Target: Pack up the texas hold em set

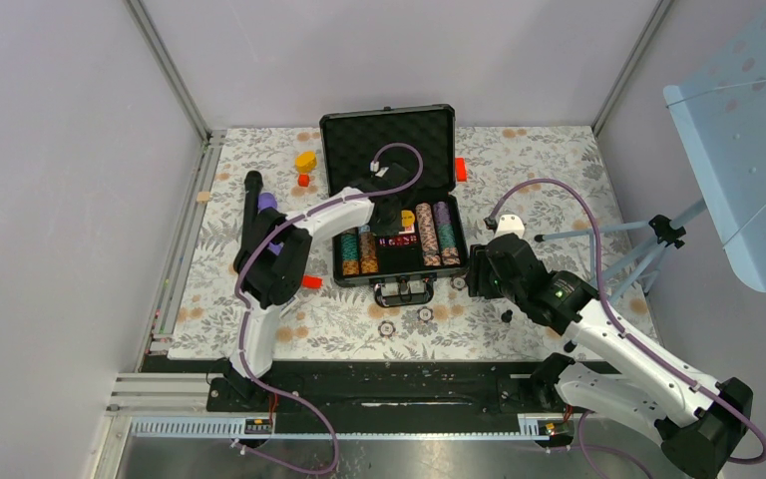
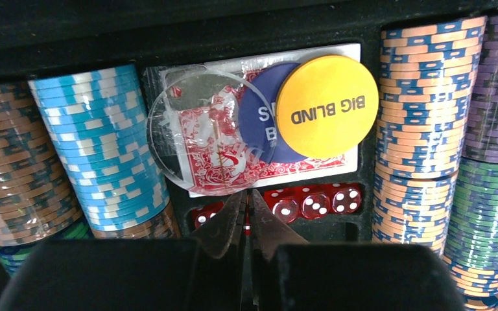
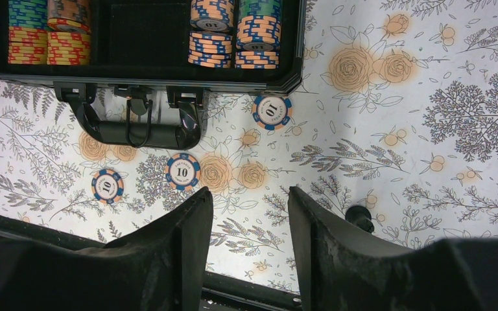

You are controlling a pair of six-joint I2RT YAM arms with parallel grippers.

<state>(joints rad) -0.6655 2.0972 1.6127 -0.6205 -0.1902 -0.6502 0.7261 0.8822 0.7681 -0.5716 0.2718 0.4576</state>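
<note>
Texas hold em set (image 1: 437, 232) sits on the table (image 1: 559, 170), centred, toward the far edge.

Top view: long axis parallel to the near edge. Lid (image 1: 359, 150) stands up at the far side, handle (image 1: 405, 292) faces the near edge. Left gripper (image 1: 391, 225) is over the tray centre. Right gripper (image 1: 479, 274) hangs off the set's right front corner. Loose chips (image 1: 425, 314) lie by the handle, likely why the lid is open.

Left wrist: fingers (image 2: 224, 223) clenched, nothing visible between them, just above the dice (image 2: 314, 202). Card deck (image 2: 298, 170) lies flat in the centre slot under a clear disc (image 2: 181, 129), blue button (image 2: 259, 123) and BIG BLIND button (image 2: 326, 107). Chip rows (image 2: 104, 149) stand on edge either side.

Right wrist: jaws apart and empty, poised over the table near three loose chips. Probably the next pickup.
</note>
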